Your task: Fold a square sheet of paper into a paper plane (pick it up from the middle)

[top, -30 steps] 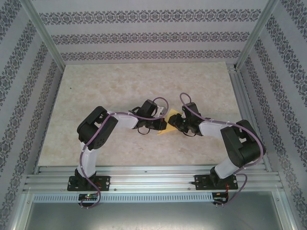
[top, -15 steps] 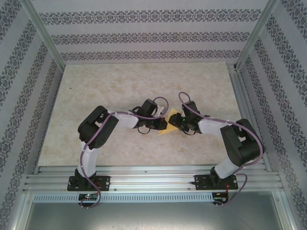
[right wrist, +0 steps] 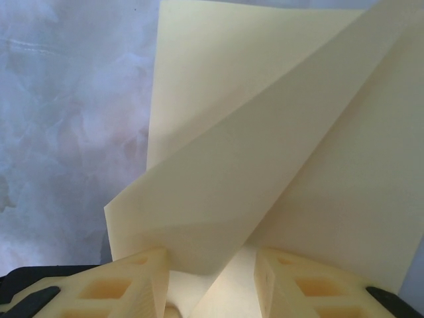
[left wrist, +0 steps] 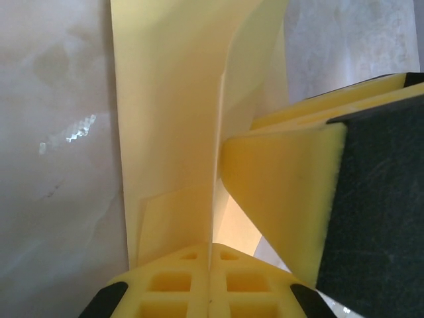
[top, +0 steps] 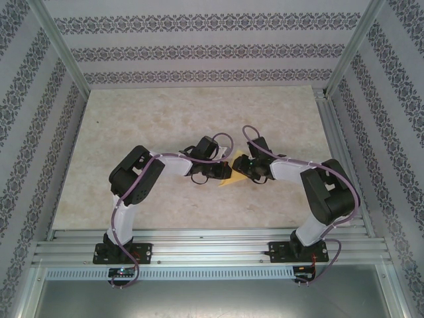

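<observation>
Paper: square sheet of paper (top: 229,179), plain pale yellow, folded into overlapping layers w/ sharp straight creases, not a flat square.
Paper loc: centre of top view, btwn my 2 arms' tips, over the table (top: 165,119).
Left gripper (left wrist: 210,281): my fingers are pressed together on the paper's upright crease, bottom centre of left wrist view. The sheet runs from there up to the top edge of the frame.
Right gripper (right wrist: 211,285): my fingers (right wrist: 136,285) stand apart at the bottom of right wrist view. A folded part of the paper dips into the gap. Can't tell if either pad touches it.
Paper close up: in right wrist view 1 long diagonal fold runs from lower left to upper right, w/ a 2nd layer behind.
Neighbour: right gripper's yellow pad (left wrist: 278,192) w/ black backing, right side of left wrist view, just beside the crease.
Table: pale, marbled, glossy.
</observation>
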Controlling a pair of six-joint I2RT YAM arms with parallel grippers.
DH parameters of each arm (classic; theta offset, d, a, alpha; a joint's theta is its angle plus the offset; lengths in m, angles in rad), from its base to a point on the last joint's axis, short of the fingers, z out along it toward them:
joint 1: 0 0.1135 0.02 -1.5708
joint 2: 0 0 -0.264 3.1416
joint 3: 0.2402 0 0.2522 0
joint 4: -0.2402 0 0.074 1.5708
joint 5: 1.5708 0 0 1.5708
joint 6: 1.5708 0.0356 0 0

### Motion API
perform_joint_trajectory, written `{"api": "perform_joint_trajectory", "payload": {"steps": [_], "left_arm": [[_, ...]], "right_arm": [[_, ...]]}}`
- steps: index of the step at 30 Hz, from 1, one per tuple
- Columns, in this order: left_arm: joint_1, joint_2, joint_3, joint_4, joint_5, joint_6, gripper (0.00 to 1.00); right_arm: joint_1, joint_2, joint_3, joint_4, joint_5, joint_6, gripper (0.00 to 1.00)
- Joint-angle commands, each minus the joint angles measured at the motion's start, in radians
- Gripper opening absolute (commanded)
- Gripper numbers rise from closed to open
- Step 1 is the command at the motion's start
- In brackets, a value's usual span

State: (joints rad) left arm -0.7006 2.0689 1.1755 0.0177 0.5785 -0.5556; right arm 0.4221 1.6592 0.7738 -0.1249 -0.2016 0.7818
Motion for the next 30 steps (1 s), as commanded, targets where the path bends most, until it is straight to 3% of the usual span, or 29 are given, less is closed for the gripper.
{"api": "perform_joint_trajectory", "payload": {"steps": [1, 11, 17, 23, 30], "left_arm": [[0.007, 0.02, 0.012, -0.054, -0.001, -0.016, 0.09], [0.01, -0.084, -0.033, -0.052, -0.074, -0.026, 0.25], [0.016, -0.184, -0.108, -0.024, -0.128, -0.04, 0.28], [0.01, -0.243, -0.209, 0.127, -0.131, -0.05, 0.26], [-0.023, -0.211, -0.22, 0.211, -0.123, -0.035, 0.19]], "right_arm": [[0.014, 0.044, 0.019, -0.089, 0.108, -0.006, 0.41], [0.036, 0.139, 0.079, -0.225, 0.225, 0.057, 0.39], [0.048, 0.166, 0.088, -0.26, 0.267, 0.087, 0.38], [0.057, 0.181, 0.094, -0.267, 0.277, 0.111, 0.36], [0.063, 0.193, 0.091, -0.265, 0.275, 0.131, 0.35]]}}
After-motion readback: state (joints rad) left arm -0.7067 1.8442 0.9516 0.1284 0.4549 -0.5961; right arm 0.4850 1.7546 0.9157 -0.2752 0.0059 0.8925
